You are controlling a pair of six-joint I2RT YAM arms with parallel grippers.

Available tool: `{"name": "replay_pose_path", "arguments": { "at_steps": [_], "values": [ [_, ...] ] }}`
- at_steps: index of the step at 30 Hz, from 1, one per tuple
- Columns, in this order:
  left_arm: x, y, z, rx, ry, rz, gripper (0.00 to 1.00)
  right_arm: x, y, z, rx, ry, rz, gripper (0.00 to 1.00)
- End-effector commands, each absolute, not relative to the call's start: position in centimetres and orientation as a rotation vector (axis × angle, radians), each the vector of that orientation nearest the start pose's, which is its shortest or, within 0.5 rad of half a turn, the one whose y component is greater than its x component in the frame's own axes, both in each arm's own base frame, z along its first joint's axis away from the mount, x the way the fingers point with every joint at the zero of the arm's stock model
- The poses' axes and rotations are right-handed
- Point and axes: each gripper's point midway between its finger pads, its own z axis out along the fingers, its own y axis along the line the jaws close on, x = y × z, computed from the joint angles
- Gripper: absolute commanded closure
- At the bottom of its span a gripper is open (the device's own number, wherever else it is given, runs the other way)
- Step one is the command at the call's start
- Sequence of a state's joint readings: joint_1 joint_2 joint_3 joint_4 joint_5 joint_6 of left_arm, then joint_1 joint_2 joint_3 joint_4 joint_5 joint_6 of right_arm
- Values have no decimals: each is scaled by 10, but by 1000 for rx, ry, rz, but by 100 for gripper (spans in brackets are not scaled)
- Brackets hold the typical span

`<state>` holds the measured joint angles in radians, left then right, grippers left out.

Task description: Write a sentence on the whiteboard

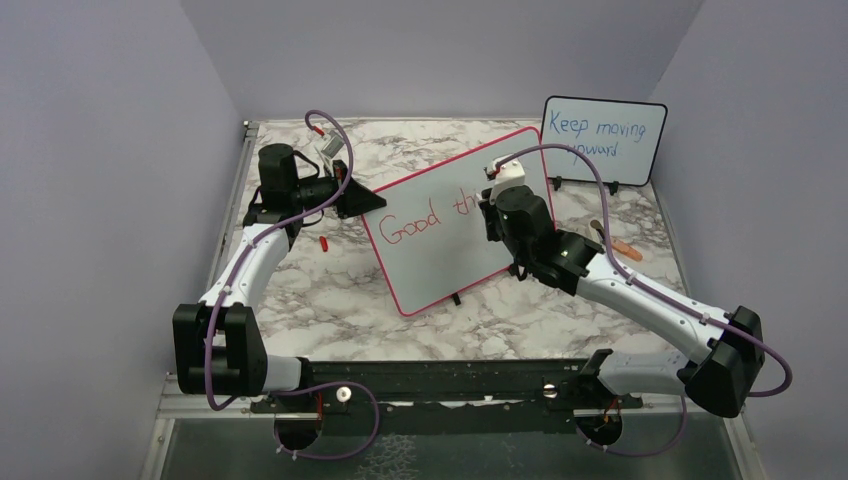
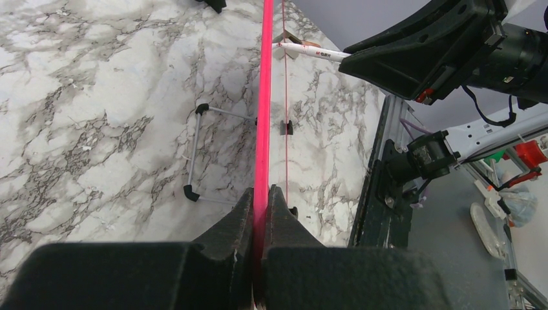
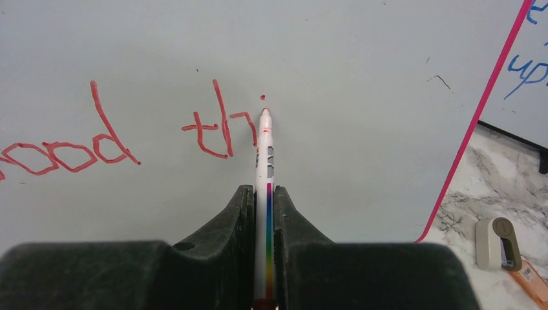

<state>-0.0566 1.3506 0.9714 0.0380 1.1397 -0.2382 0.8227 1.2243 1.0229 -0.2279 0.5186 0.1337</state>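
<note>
Left fingers [image 2: 238,223]: you have them pinched shut on the left edge of the whiteboard [image 1: 440,262], gripping its pink frame.
Whiteboard: it stands on its small feet mid-bench [image 1: 330,290], between your arms, with its face turned toward the right arm.
Sentence [image 1: 425,222]: the red letters read "Good th", with a lone dot just right of the "h".
Marker [image 3: 265,161]: its tip sits at the board just under that dot.
Right fingers [image 3: 240,216]: they are closed narrow around the marker barrel.
Step in hand: I judge you are writing the "i" of the second word, so the sentence is far from done.
Next move: pull a short downstroke, then lift and shift right for the following letter. Keep tip pressure light so the board does not twist in your left grip.
</note>
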Motion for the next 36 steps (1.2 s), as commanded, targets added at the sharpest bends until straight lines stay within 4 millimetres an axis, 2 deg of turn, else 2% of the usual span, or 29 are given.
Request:
{"name": "replay_pose_path", "arguments": {
  "at_steps": [1,13,23,29,36],
  "values": [
    [313,-190,226,658,1849,-1283,100,314,219,232,-345,1939,122,99],
    [313,-190,226,657,1851,-1282,100,303,214,212,-371,2011,116,99],
    [313,-190,226,657,1851,-1279,100,299,210,210,-365,2018,113,99],
    [313,-189,226,656,1851,-1277,100,299,210,218,-350,1996,127,99],
    [313,-189,226,656,1852,-1276,100,301,206,247,-308,1911,155,99]
  ]
}}
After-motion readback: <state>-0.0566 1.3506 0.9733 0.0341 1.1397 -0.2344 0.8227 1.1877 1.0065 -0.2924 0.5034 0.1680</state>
